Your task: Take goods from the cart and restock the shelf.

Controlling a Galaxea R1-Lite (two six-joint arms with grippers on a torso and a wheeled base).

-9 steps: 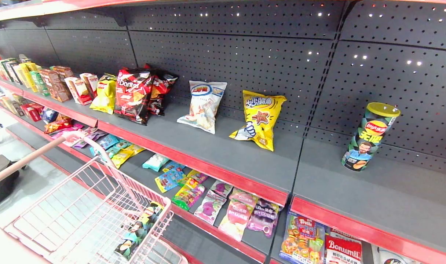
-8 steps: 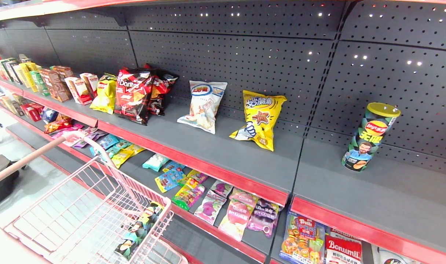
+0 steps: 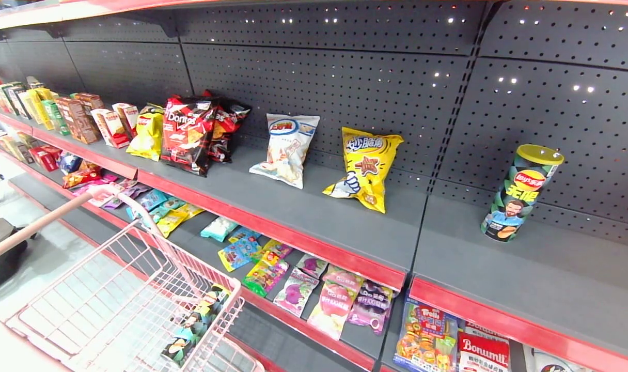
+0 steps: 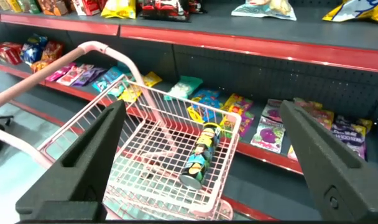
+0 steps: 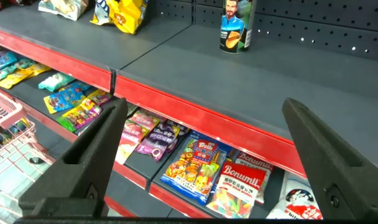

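left wrist view: left gripper [image 4: 202, 109] spread wide and empty, poised above the pink cart [image 4: 189, 102]; chip tube [image 4: 200, 155] lying on the basket floor, ahead of and below the parted jaws, close against the wire wall on the shelf side; likely step in hand: reaching in for that tube; best done by dropping straight down inside the rim, setting the fingers across the tube's round girth rather than along its length, and closing near the middle to keep from tipping; worth minding the rim and the wire wall, both close to the tube; smooth round side likely to roll or slip if pinched off-centre; right gripper [image 5: 204, 104] likewise spread and empty, held out before the red-edged shelf [image 5: 239, 81], bare grey board just beyond and below its fingertips; matching tube [image 5: 235, 25] standing upright farther ahead, near the pegboard; open board beside it probably the spot for the next one
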